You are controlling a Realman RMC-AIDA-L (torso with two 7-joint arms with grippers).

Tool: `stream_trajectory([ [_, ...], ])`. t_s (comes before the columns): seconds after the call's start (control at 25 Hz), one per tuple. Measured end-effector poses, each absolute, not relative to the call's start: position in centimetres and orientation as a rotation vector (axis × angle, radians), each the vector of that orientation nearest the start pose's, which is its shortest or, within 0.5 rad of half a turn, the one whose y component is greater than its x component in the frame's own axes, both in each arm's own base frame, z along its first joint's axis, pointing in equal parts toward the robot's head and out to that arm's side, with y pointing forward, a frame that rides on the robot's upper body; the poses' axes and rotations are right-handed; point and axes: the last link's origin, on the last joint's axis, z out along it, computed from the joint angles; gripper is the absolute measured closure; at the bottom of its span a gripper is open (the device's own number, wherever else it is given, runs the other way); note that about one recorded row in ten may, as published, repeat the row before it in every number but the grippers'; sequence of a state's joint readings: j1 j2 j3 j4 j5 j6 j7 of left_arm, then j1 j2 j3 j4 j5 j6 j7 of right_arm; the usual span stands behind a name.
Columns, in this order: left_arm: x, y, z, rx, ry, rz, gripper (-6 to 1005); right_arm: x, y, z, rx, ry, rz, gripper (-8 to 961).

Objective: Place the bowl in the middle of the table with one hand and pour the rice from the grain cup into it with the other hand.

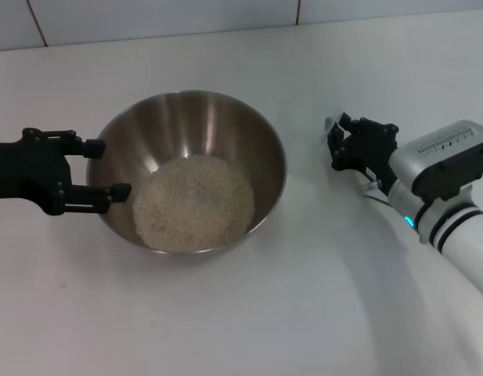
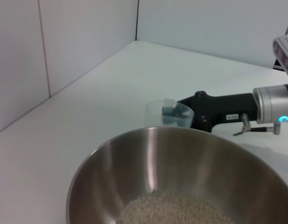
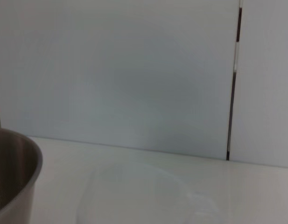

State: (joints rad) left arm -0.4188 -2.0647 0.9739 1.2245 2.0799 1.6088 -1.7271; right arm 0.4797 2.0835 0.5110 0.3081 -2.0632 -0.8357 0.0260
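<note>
While the rice point(image 1: 194, 202) lies heaped inside the bowl point(image 1: 186, 117) in the middle of the table point(image 1: 225, 313), the left gripper point(image 1: 104, 168) sits at the bowl's left rim with its fingers spread, both reaching over the wall. Farther right, well apart from the bowl, the right gripper point(image 1: 339, 141) is clenched on the grain cup point(image 2: 169, 113), which stands upright on the table and looks empty.

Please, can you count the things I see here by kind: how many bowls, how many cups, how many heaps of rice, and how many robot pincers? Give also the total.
Bowl: 1, the steel bowl on the table
Grain cup: 1, the clear grain cup at the right pincer
Rice: 1 heap, the rice inside the bowl
Pincers: 2, right one plus the left pincer at the bowl's rim
Total: 5
</note>
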Motion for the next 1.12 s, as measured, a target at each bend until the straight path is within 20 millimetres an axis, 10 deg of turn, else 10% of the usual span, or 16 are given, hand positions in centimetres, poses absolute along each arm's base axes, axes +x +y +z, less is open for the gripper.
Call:
stream_trajectory([
  [0.44, -22.7, 32.9, 4.5, -2.823, -0.469, -0.267, 193, 32.4, 27.3, -8.0, -1.750, 0.729, 0.640, 486],
  [0.8, -23.0, 32.7, 4.5, -2.820, -0.462, -0.272, 193, 33.2, 23.2, 3.4, -1.188, 0.517, 1.171, 236],
  [1.12, -23.0, 32.8, 4.5, -2.811, -0.459, -0.272, 193, 27.9, 32.1, 4.3, -2.123, 0.337, 1.251, 123],
])
